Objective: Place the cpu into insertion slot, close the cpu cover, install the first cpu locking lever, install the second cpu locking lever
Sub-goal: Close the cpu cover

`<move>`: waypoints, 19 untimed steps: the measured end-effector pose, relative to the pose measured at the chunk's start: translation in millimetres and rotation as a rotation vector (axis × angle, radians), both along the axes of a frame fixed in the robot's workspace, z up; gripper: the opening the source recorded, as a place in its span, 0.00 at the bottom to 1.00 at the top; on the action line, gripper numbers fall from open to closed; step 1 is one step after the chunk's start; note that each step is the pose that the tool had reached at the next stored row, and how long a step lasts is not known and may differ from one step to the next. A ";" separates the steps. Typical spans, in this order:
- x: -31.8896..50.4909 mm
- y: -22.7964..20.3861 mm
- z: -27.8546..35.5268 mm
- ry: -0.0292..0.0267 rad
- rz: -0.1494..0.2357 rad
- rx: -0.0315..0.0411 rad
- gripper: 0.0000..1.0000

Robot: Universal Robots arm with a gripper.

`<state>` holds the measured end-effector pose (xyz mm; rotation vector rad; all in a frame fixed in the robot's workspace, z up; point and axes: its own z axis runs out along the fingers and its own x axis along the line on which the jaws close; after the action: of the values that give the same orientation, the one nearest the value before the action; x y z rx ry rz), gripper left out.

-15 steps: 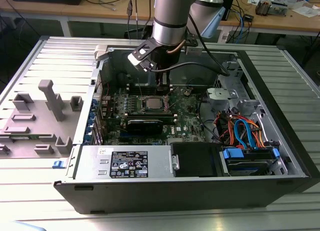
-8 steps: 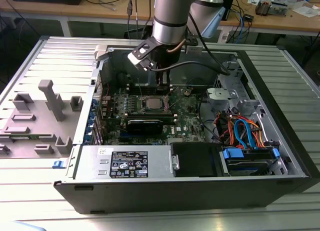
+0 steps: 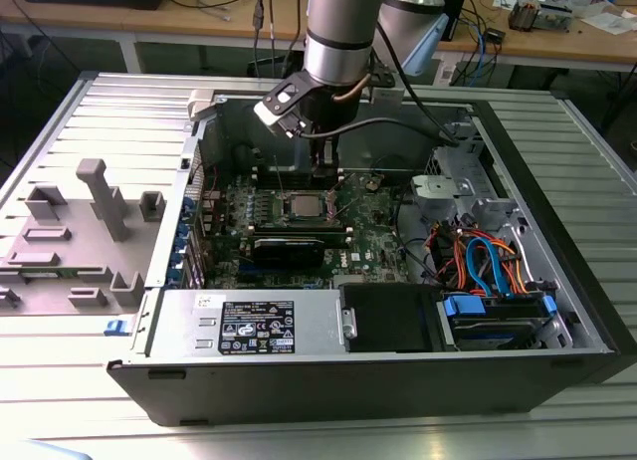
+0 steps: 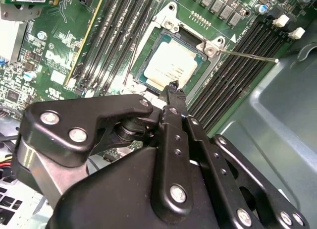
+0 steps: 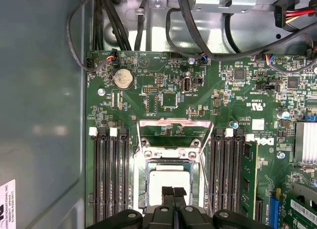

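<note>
The cpu (image 5: 170, 178) shows its pale metal top inside the insertion slot (image 5: 139, 184) on the green motherboard; it also appears in the second wrist view (image 4: 168, 65) and the exterior view (image 3: 302, 207). The silvery cpu cover (image 5: 197, 175) seems to stand open at one side of the chip. One thin wire locking lever (image 4: 247, 55) sticks out sideways over the memory slots. My gripper (image 5: 173, 193) is shut with nothing in it, its tips just above the chip's near edge (image 4: 173, 86). In the exterior view the gripper (image 3: 323, 171) hangs just behind the socket.
Long black memory slots (image 5: 110, 174) flank the socket on both sides (image 5: 230, 169). Black cables (image 5: 188, 35) run past the board's edge. The case wall (image 4: 277, 120) stands close by. Drive cables (image 3: 488, 261), a power supply (image 3: 249, 326) and a grey fixture (image 3: 95, 211) lie around.
</note>
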<state>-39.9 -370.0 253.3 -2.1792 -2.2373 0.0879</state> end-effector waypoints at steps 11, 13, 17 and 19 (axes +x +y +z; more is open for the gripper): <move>0.0 -0.1 6.8 0.0000 0.000 0.0007 0.11; 0.0 -0.1 8.6 0.0000 0.000 0.0013 0.11; 0.0 -0.2 11.1 0.0000 0.000 0.0031 0.11; 0.0 -0.3 12.1 0.0000 0.000 0.0038 0.11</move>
<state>-39.9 -370.2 265.5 -2.1773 -2.2355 0.0835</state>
